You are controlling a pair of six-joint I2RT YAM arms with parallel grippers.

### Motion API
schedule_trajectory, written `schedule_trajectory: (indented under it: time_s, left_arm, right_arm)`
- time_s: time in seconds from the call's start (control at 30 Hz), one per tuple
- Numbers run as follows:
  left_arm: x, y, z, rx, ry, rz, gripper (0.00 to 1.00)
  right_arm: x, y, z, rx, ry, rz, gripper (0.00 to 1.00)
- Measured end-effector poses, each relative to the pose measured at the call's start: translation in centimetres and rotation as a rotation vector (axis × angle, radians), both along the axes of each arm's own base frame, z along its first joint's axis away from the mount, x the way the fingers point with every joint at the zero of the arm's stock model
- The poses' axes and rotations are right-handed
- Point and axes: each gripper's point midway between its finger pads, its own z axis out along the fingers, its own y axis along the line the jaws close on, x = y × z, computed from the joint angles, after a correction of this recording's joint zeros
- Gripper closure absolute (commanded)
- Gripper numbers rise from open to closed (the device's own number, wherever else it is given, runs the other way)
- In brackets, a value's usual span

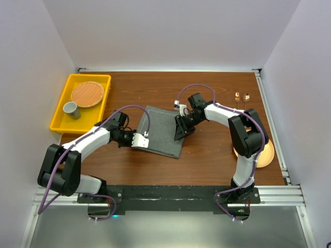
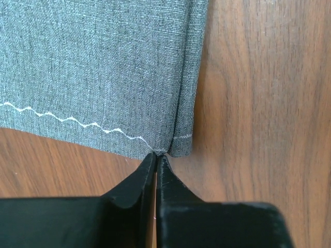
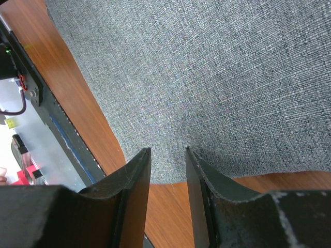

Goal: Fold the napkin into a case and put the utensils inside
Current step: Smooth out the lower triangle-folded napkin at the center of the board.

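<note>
Two slender copper-coloured metal utensils (image 1: pixel 241 97) show at the far right of the brown wooden bench (image 1: pixel 207 160) in the top view, well apart from the dark grey fabric napkin (image 1: pixel 161 133) at mid-bench. It looks only partly folded, so folding and loading both remain.

Left wrist view: the left pincer (image 2: pixel 156 154) is pressed together, apparently nipping the napkin's doubled hem corner.

Right wrist view: the right pincer (image 3: pixel 168 152) stands apart over the napkin's edge, gripping nothing.
</note>
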Motion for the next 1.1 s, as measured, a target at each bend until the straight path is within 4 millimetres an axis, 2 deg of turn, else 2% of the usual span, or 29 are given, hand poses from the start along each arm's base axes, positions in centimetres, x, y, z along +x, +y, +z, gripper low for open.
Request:
schedule_trajectory:
  time_s: [0.2, 0.43, 0.53, 0.8, 0.97, 1.03, 1.07, 1.1]
  left_arm:
    - [0.0, -0.1, 0.9, -0.012, -0.021, 0.0, 1.0]
    - [1.1, -0.8, 4.6, -0.049, -0.069, -0.006, 1.0]
    - [1.1, -1.0, 5.4, -0.06, -0.073, -0.01, 1.0]
    - [-1.0, -0.8, 4.4, -0.048, 0.005, -0.023, 1.0]
    - [-2.7, -0.3, 2.3, -0.023, 0.058, -0.024, 0.98]
    - [-3.1, 0.1, 1.2, -0.007, 0.077, -0.019, 0.84]
    - [-3.3, 0.3, 0.7, 0.002, 0.083, -0.013, 0.73]
    - [-3.3, 0.4, 0.3, 0.01, 0.088, -0.007, 0.69]
  right_arm:
    - [0.0, 0.0, 0.2, 0.002, 0.004, 0.001, 0.57]
    - [0.1, 0.3, 0.8, 0.019, 0.005, 0.007, 0.56]
    - [0.0, 0.3, 0.8, 0.018, 0.009, 0.007, 0.56]
    - [0.0, 0.3, 0.8, 0.017, 0.011, 0.007, 0.54]
    - [0.0, 0.3, 0.8, 0.017, 0.011, 0.006, 0.52]
    - [0.0, 0.3, 0.7, 0.017, 0.012, 0.006, 0.53]
    - [0.0, 0.3, 0.7, 0.017, 0.012, 0.006, 0.52]
    - [0.0, 0.3, 0.7, 0.017, 0.012, 0.006, 0.52]
